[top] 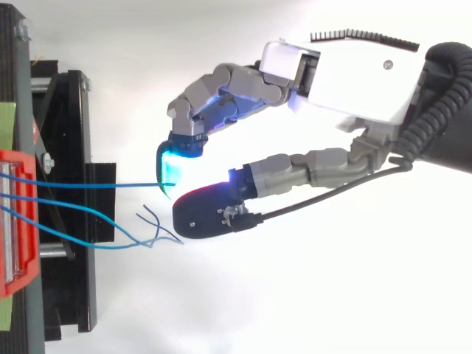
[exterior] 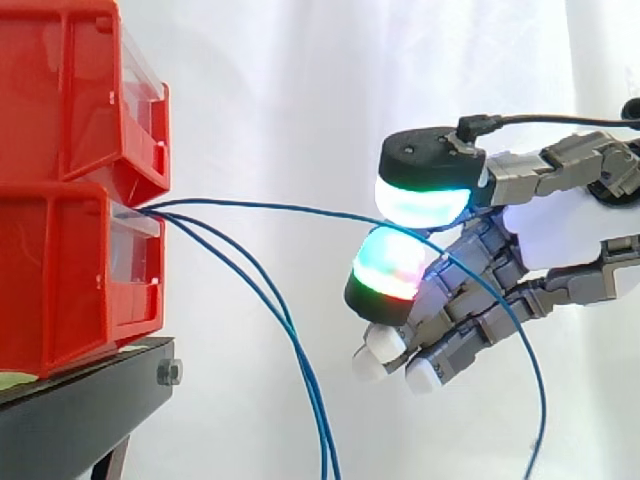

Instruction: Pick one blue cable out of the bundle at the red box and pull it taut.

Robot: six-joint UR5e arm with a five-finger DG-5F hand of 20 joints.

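While my hand [exterior: 560, 235] is pinching one thin blue cable [top: 110, 184] between its fingertips [exterior: 392, 262], I am fearing that shallow-looking hold slipping under tension.

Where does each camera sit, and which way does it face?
Side view: beside the work at its height, looking level across at the red bins on the black stand; the hand comes in from the right.
Top view: overhead, looking down on stand and bin front; hand and arm come in from the right.
Shared: bins, stand, hand, and the blue cable pinched in its fingers.
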